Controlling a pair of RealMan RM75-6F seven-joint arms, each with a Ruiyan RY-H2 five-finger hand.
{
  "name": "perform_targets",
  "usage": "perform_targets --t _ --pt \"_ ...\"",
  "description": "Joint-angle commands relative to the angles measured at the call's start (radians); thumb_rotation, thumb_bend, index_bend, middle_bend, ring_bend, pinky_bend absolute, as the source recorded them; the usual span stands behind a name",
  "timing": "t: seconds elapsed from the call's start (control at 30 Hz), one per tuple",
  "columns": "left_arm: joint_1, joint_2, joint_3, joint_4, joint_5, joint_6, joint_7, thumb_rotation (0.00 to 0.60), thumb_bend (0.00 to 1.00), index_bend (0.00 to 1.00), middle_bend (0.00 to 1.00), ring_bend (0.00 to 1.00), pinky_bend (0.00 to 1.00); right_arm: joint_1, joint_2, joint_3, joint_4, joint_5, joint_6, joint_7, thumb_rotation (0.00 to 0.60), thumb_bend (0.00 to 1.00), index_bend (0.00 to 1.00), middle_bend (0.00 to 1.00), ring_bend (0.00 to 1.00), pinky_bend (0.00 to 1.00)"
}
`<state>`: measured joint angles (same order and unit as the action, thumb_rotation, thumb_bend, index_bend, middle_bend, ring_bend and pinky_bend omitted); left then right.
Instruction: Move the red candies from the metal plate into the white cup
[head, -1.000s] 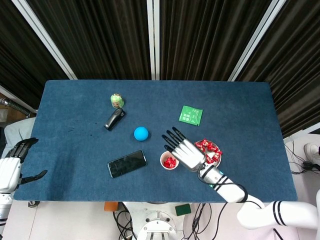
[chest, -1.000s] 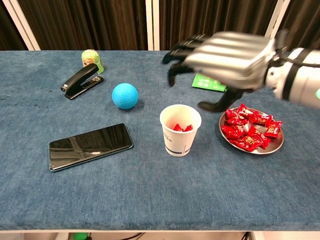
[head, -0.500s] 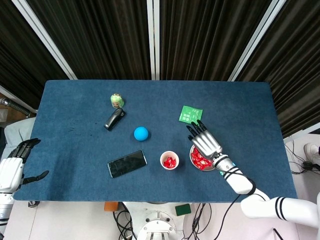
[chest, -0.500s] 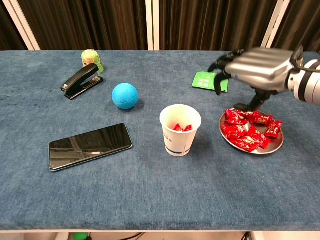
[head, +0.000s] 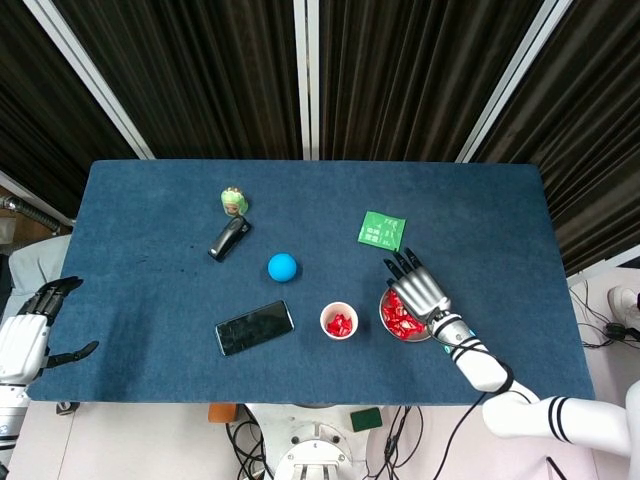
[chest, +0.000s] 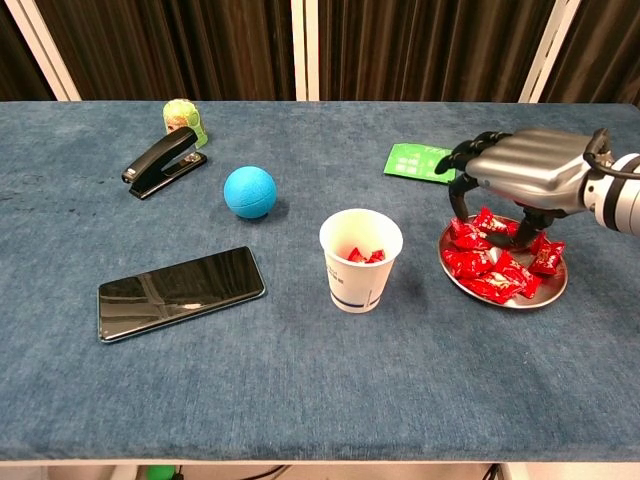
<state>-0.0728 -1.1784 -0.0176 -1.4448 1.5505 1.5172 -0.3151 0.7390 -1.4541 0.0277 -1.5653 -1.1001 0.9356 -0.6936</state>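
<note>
A white paper cup (chest: 360, 259) (head: 339, 321) stands near the table's front middle with a few red candies inside. To its right a metal plate (chest: 545, 291) (head: 388, 325) carries a pile of red candies (chest: 490, 260) (head: 400, 315). My right hand (chest: 520, 172) (head: 418, 288) hovers low over the plate, palm down, fingers spread and curved, fingertips reaching down among the candies; no candy is seen held. My left hand (head: 28, 330) hangs beside the table's left edge, fingers apart and empty.
A black phone (chest: 180, 292) lies left of the cup. Behind it are a blue ball (chest: 249, 191), a black stapler (chest: 163, 161) and a small green jar (chest: 184, 121). A green packet (chest: 415, 162) lies behind the plate.
My right hand moved from above the cup rightward to the plate, then lowered onto the candies. The left hand stayed still.
</note>
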Motion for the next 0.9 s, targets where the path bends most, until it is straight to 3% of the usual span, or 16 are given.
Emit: perform_targets --t 0.03,0.9 --pt "0.000 0.001 0.001 0.001 0.000 -0.001 -0.001 0.600 0.04 0.16 0.13 0.11 0.23 -0.004 -0.002 -0.006 0.005 0.001 0.001 0.000 0.600 0.35 0.45 0.05 0.00 0.00" --pt "-0.006 -0.005 0.002 0.011 -0.003 -0.012 -0.008 0.600 0.04 0.16 0.13 0.11 0.23 -0.005 -0.028 -0.024 0.032 0.018 -0.004 -0.023 0.600 0.34 0.43 0.05 0.00 0.00"
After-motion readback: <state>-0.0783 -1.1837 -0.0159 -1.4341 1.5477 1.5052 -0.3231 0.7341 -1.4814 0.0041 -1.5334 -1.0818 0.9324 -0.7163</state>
